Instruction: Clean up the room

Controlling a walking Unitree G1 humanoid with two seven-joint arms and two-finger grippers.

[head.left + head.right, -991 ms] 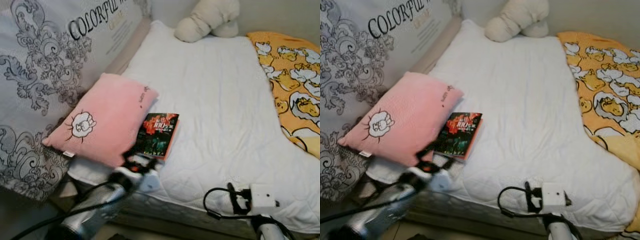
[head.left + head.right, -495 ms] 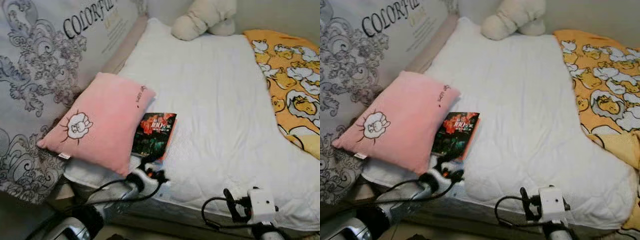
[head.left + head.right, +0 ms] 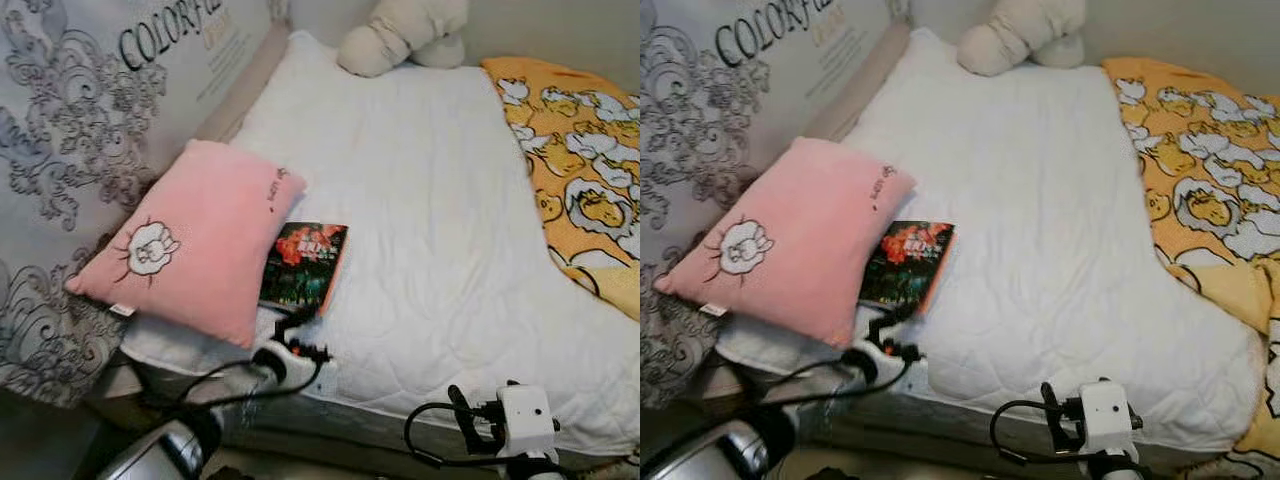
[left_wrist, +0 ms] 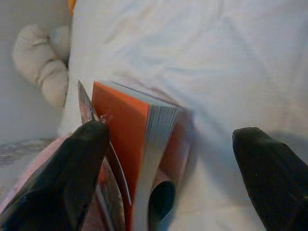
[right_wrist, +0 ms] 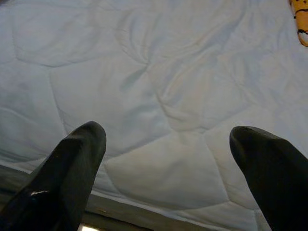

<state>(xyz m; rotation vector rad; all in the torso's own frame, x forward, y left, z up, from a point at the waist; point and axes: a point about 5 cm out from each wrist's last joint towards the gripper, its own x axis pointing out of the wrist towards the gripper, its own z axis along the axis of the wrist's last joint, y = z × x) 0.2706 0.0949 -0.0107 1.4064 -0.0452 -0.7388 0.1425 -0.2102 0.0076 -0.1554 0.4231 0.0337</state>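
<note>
A book [image 3: 306, 265] with a dark red-and-green cover lies flat on the white quilted bed [image 3: 430, 200], its left edge tucked against a pink pillow [image 3: 195, 240]. My left gripper [image 3: 302, 335] reaches over the bed's front edge to the book's near end. In the left wrist view the gripper [image 4: 171, 134] is open, and the book's orange back and page edges [image 4: 144, 144] stand between its black fingers [image 4: 67, 183]. My right gripper [image 3: 465, 415] hovers low at the bed's front edge, open over bare quilt [image 5: 163, 96].
A cream plush toy [image 3: 405, 35] sits at the head of the bed. A yellow duck-print blanket [image 3: 580, 170] covers the right side. A grey patterned panel lettered "COLORFUL" [image 3: 90, 110] leans along the left, behind the pillow.
My left arm has lowered its gripper at the book's near end. The right arm has barely moved. The view has shifted a little.
</note>
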